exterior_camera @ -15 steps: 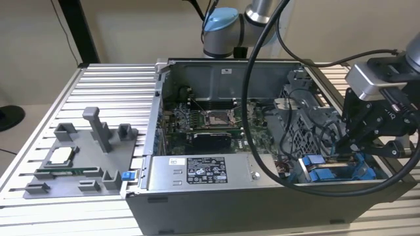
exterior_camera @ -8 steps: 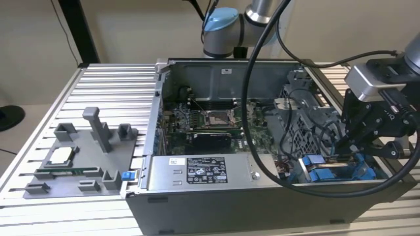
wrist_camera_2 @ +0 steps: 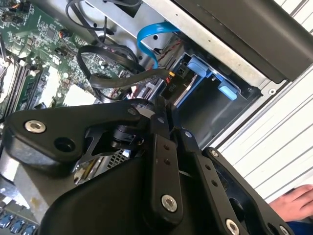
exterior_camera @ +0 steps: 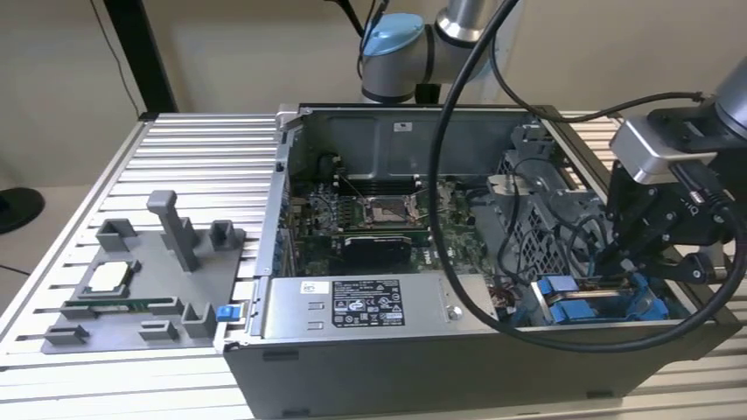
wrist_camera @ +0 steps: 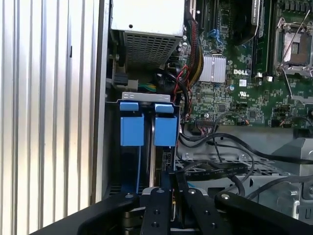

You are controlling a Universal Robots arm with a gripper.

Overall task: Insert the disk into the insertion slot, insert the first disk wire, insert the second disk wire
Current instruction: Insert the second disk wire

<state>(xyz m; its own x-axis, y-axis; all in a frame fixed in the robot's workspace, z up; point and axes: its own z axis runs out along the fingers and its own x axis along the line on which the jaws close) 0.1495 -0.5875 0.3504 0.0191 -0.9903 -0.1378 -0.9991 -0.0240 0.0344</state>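
Your gripper (wrist_camera: pixel 168 188) sits above the edge of the insertion slot (wrist_camera: pixel 146 147), fingers pressed together; whether they pinch a wire, I cannot tell. The disk (exterior_camera: pixel 589 306) appears seated between the blue rails. Wire connections remain unconfirmed.

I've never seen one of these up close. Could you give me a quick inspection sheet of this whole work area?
Surface: slatted metal table, carrying an open computer case.
Job's things: slot with two blue tabs in it; what lies behind them is unclear.
Clutter: grey parts tray at the exterior view's left.
Claw: hangs over the slot.
Cables: black loop across the case; blue ribbon.
Surroundings: a hand beside the case.
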